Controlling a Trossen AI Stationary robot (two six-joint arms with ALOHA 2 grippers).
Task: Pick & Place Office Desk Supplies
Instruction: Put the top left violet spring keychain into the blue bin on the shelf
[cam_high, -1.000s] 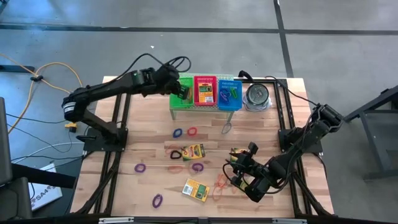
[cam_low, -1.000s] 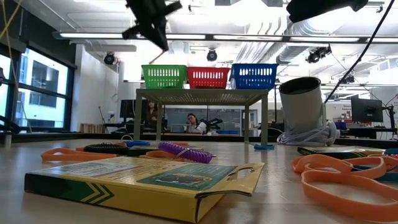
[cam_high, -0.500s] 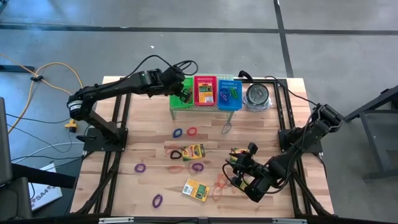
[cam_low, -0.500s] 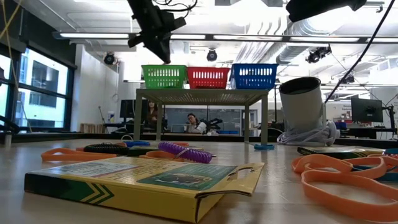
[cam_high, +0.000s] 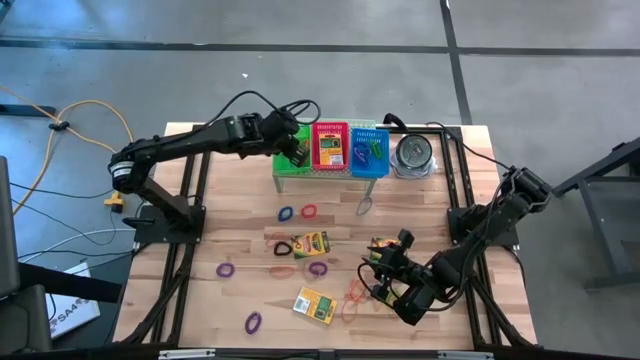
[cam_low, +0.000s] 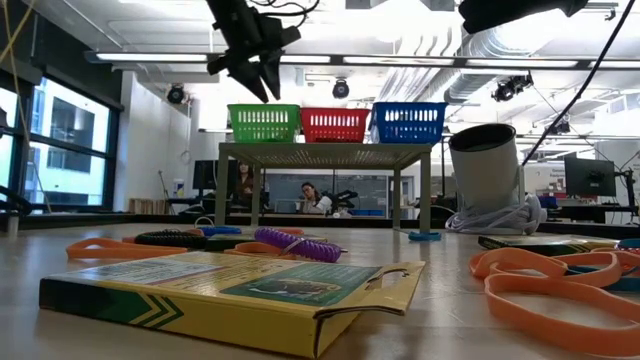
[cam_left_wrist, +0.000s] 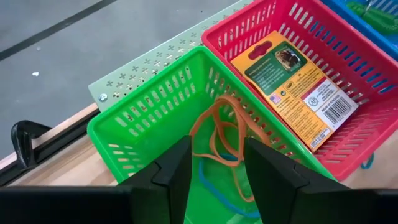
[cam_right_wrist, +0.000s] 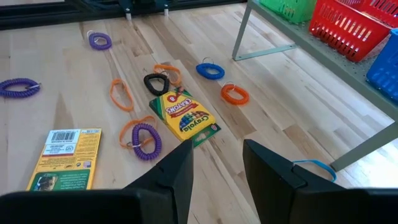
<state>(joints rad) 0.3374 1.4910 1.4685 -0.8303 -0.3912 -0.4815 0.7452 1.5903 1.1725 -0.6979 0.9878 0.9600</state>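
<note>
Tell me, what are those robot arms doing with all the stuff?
They're tidying. The left gripper hovers open over the green basket, where orange rubber bands lie. A crayon box sits in the red basket. The right gripper waits open, low over the table, by another crayon box.

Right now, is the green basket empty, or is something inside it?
Not empty. In the left wrist view, the green basket holds an orange rubber band and a blue one, seen between the open left gripper.

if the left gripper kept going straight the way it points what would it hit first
Probably the orange rubber band lying in the green basket. The left gripper is open and aimed down into that basket, though depth is hard to judge.
</note>
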